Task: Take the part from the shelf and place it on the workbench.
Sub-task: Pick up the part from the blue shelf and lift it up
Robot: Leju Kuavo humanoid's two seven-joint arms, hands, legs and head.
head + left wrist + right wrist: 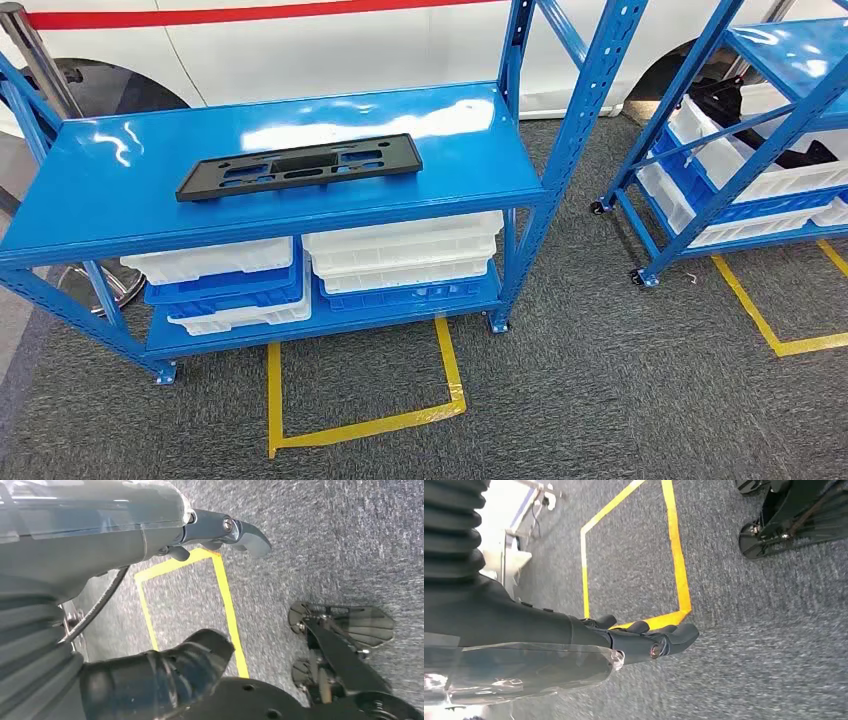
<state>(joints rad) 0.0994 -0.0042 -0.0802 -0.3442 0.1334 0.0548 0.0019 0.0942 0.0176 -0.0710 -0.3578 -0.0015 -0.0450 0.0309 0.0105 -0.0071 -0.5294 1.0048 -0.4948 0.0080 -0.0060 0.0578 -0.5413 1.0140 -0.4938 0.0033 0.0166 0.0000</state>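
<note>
The part (300, 166) is a long flat black plastic plate with cut-outs. It lies flat on the top board of the blue shelf (120, 200), near the middle. In the left wrist view my left hand (125, 535) hangs over grey carpet, its dark fingers (240, 530) straight and well apart from the thick thumb (165, 675), with nothing in it. In the right wrist view my right hand (574, 635) hangs over the carpet too, fingers (659, 640) stretched out side by side and holding nothing.
White and blue bins (400, 255) are stacked on the shelf's lower board. A second blue rack (740, 170) with white bins stands on wheels at the right. Yellow tape (360, 425) marks a box on the carpet before the shelf. A white car body (350, 50) stands behind.
</note>
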